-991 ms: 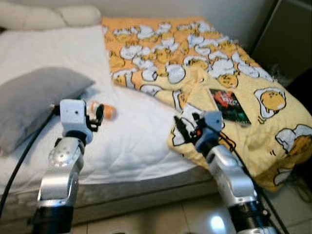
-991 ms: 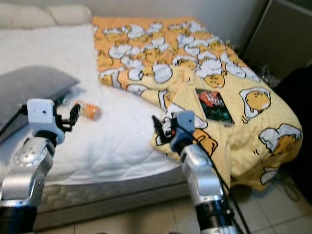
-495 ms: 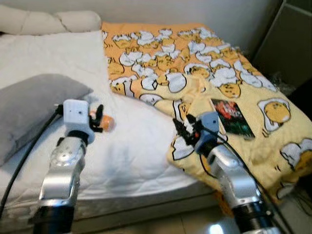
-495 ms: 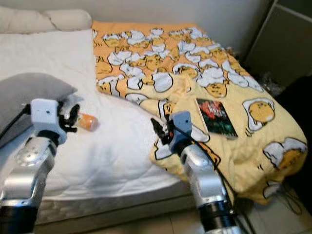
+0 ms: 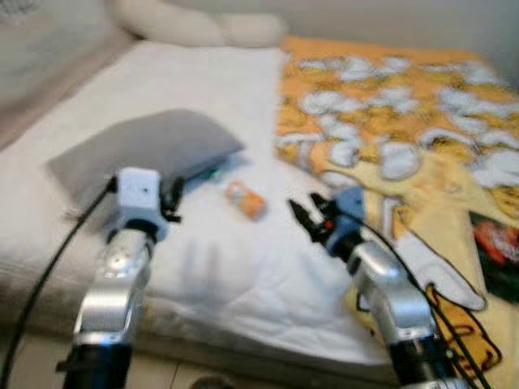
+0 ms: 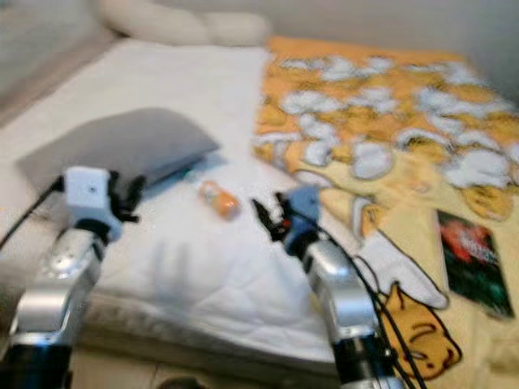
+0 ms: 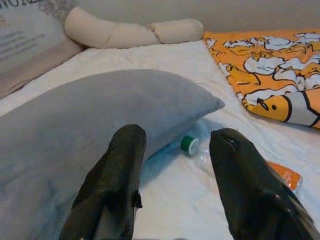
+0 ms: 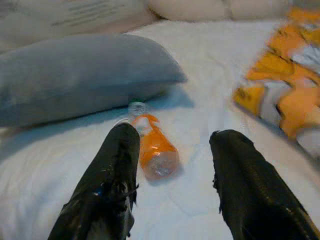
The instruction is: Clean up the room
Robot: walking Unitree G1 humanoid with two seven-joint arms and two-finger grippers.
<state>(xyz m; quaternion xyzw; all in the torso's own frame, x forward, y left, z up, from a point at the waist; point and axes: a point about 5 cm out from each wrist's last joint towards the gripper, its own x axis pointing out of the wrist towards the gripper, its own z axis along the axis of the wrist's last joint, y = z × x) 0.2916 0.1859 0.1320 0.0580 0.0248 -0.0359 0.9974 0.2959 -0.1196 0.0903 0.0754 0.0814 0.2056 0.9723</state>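
Observation:
An orange-labelled bottle (image 5: 245, 199) lies on its side on the white sheet (image 5: 219, 267), in front of a grey pillow (image 5: 146, 150). Its clear neck and green cap (image 7: 190, 144) are by the pillow's edge. My left gripper (image 5: 173, 198) is open and hovers at the pillow's near corner, left of the orange bottle (image 7: 283, 175). My right gripper (image 5: 306, 212) is open too, just right of the bottle and pointing at it; the right wrist view has the bottle (image 8: 155, 147) lying between and beyond its fingers.
A yellow-orange cartoon blanket (image 5: 405, 121) covers the right half of the bed, with a dark flat book (image 6: 474, 263) on it. Cream bolsters (image 5: 203, 24) lie at the head. The mattress edge and floor (image 5: 24, 356) are just below my arms.
The whole view has swung left along the bed. My left gripper went from beside the orange bottle to the pillow corner; my right one went from the blanket edge to over the white sheet.

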